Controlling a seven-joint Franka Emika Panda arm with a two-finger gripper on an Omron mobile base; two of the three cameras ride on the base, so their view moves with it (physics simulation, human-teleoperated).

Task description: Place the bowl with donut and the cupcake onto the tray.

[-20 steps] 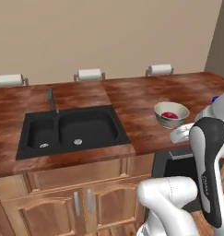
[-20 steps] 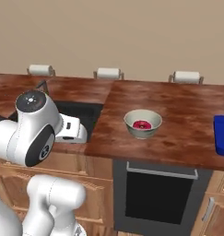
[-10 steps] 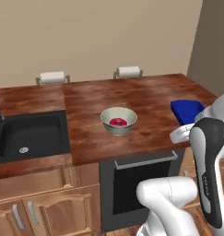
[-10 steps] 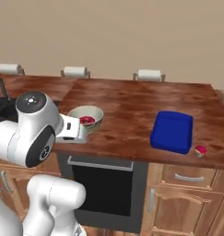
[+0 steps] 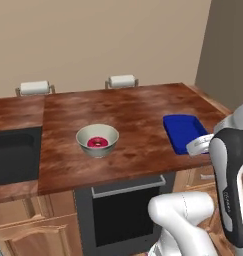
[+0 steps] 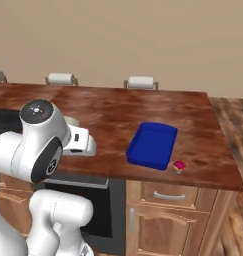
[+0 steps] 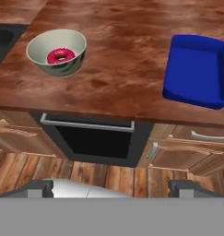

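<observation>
The pale grey-green bowl (image 5: 97,140) stands on the wooden counter with the pink-iced donut (image 5: 97,143) inside it. In the hand view the bowl (image 7: 58,51) and donut (image 7: 60,56) sit upper left, and the blue tray (image 7: 196,69) lies empty upper right. The tray (image 5: 185,132) rests near the counter's front right edge. A tiny red-topped cupcake (image 6: 179,167) stands on the counter just off the tray's (image 6: 153,145) near right corner. My gripper (image 7: 112,189) is open, held back in front of the counter, well short of bowl and tray, holding nothing.
A black sink (image 5: 13,155) is set into the counter at the left. Three paper-towel rolls (image 5: 34,87) (image 5: 122,81) line the back wall. A dark oven (image 7: 92,140) and wooden drawers (image 7: 196,147) lie below the counter front. The counter ends at the right, beyond the tray.
The whole scene has slid left as the base drove right: the sink has moved to the edge, and the tray and cupcake have come into view. The gripper stays open.
</observation>
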